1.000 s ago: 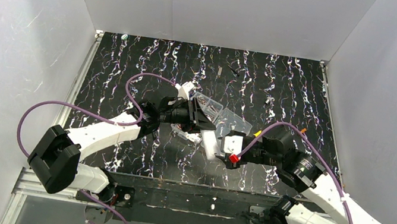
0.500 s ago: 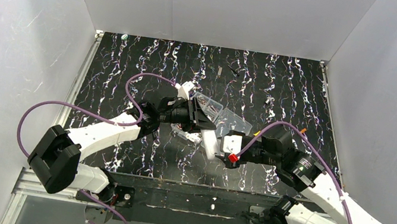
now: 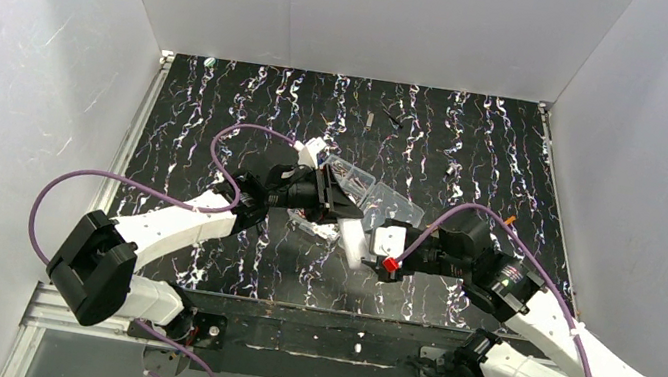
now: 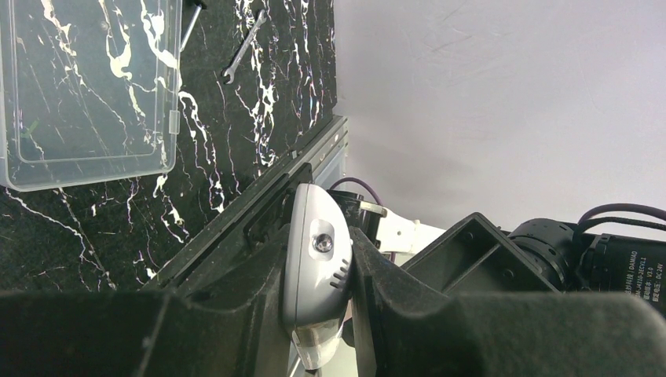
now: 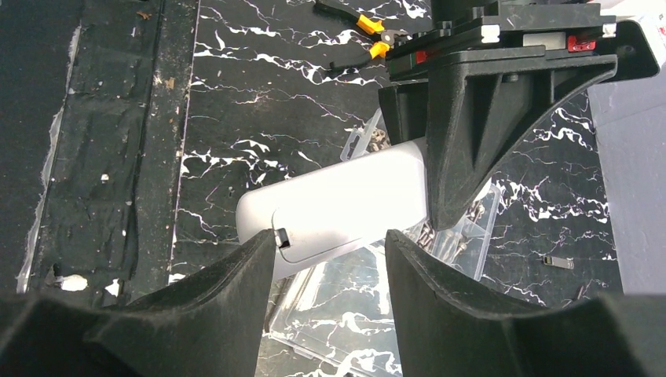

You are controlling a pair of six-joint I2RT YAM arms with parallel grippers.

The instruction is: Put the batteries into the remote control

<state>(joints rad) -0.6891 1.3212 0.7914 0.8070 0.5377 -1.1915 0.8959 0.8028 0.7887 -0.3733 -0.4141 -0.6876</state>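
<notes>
My left gripper is shut on the remote control, a slim white handset held above the table. In the left wrist view the remote's rounded end is pinched between the two black fingers. The right wrist view shows the remote's back with its battery cover and small latch. My right gripper stands open at that end, its jaws well apart and the left fingertip close by the latch. From above, the right gripper meets the remote from the right. The batteries are out of view.
A clear compartmented screw box lies under the remote, and it also shows as the box and as its lid. Orange-and-black pliers lie on the black marbled mat. A small wrench lies farther back. White walls enclose the table.
The right gripper has crept a little left, closer to the remote's free end. The left gripper and the remote have stayed put.
</notes>
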